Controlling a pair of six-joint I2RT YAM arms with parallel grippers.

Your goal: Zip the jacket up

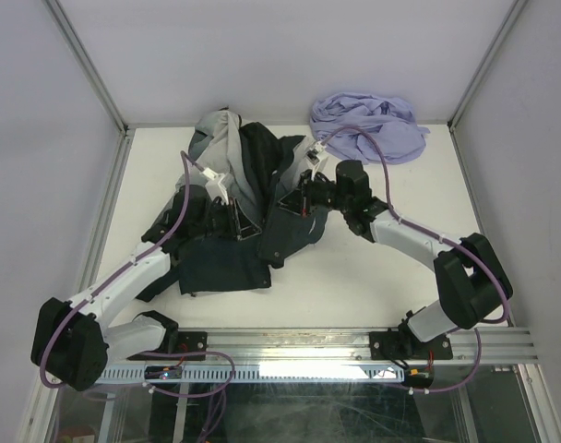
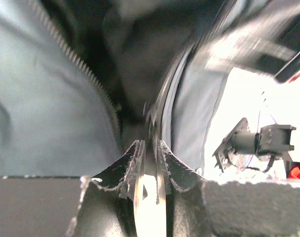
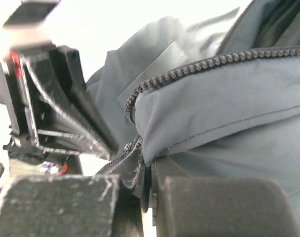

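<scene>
One jacket [image 1: 220, 263] crumpled on surface [image 1: 354, 277], front unzipped. Left hand [image 2: 149, 144] nearly pressed together, pinching its front edge; right hand [image 3: 146, 165] pressed together, pinching fabric beside zipper [image 3: 214, 61].

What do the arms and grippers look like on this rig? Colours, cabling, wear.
Both the left arm and right arm have white links with bulky black joint housings. A purple cable runs along each. The left gripper and right gripper have black wedge-shaped fingers with pale, scuffed edges. The bases sit on a silver rail.
</scene>
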